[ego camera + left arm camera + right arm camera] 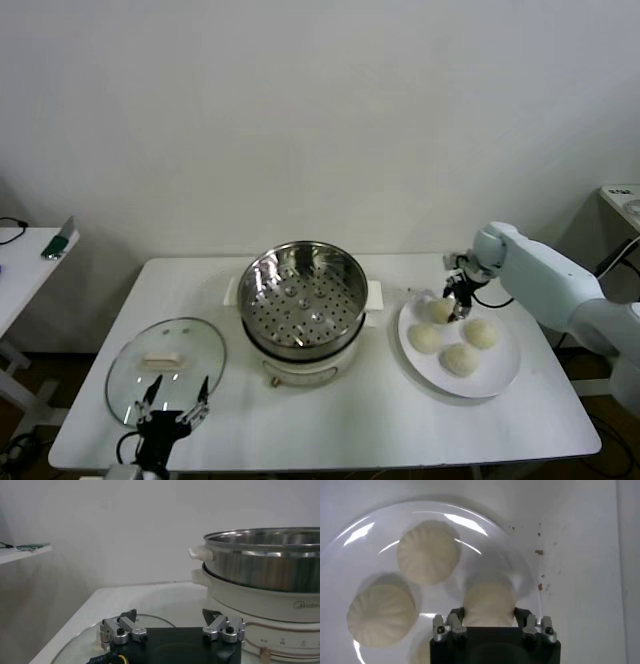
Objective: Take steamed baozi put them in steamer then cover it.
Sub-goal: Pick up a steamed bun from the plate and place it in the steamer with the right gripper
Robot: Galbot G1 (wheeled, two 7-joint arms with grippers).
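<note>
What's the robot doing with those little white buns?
It's picking them up to steam them. The right gripper is down on the white plate with its fingers around one baozi; three more sit beside it. The steamer in the middle of the table is open, with nothing on its tray yet. Its glass cover lies flat on the table, and the left gripper waits open just above it.

Smooth pale blue-white right arm [545,272], black tool [490,625] bodies, silver screw-studded finger mounts, yellow wiring.
</note>
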